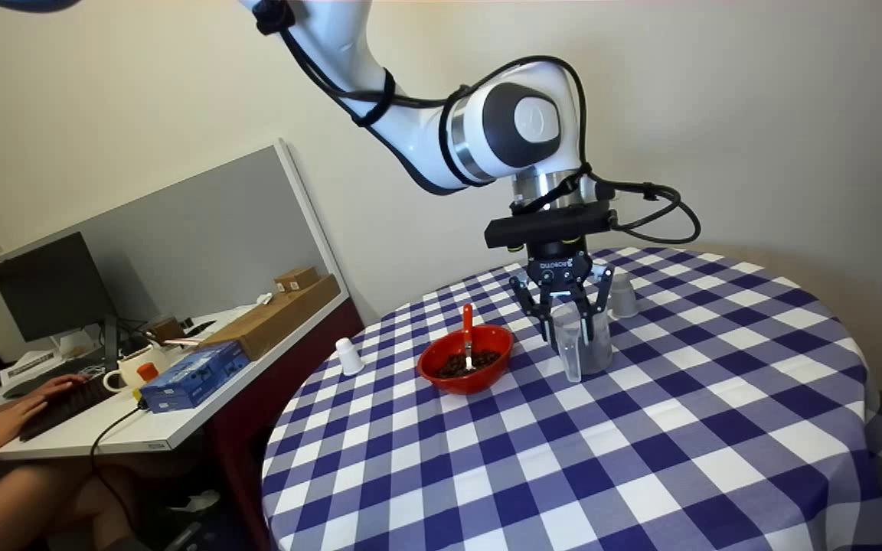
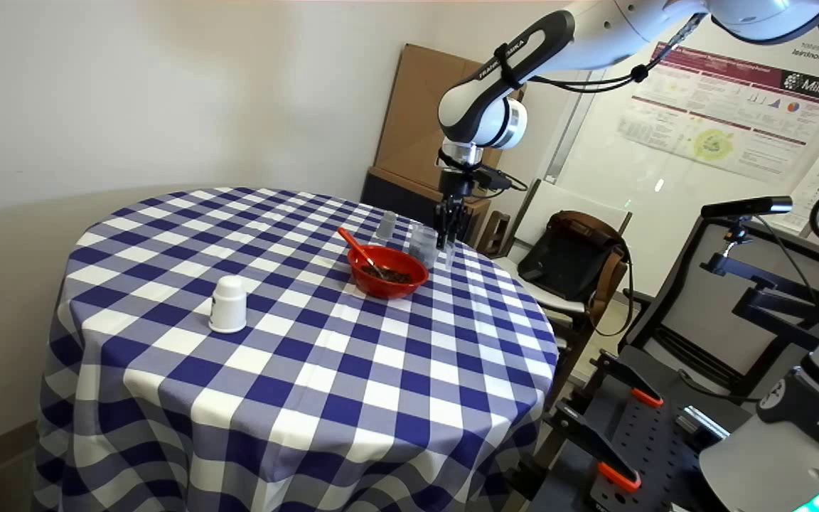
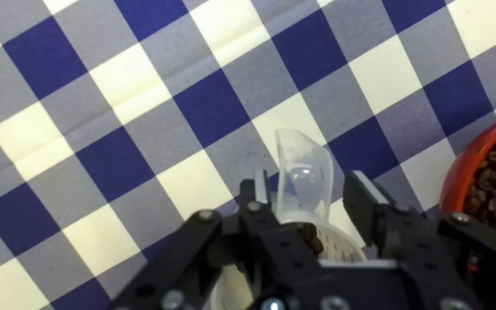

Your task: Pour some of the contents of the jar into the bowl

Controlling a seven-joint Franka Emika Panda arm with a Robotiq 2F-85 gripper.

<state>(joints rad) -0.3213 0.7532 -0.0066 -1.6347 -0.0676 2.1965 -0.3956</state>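
The jar point(image 1: 600, 344) is a clear greyish jug standing upright on the table, with a handle point(image 1: 571, 358) on one side. It also shows in an exterior view point(image 2: 421, 246). In the wrist view its handle point(image 3: 303, 176) lies between my fingers, and a few coffee beans show inside below the rim point(image 3: 340, 243); my fingers hide much of it. My gripper point(image 1: 568, 334) is open around the handle. In the wrist view the gripper point(image 3: 310, 189) has a gap on both sides, wider on the right. The red bowl point(image 1: 441, 376) holds coffee beans and a red-handled utensil point(image 1: 468, 329); it also shows in the wrist view point(image 3: 457, 185).
A small greyish clear cup point(image 1: 623, 297) stands behind the jar. A white cup point(image 1: 349, 357) stands upside down farther off, past the bowl; it also shows in an exterior view point(image 2: 229, 306). The checked cloth point(image 1: 640, 459) covers the round table. A wall runs behind it.
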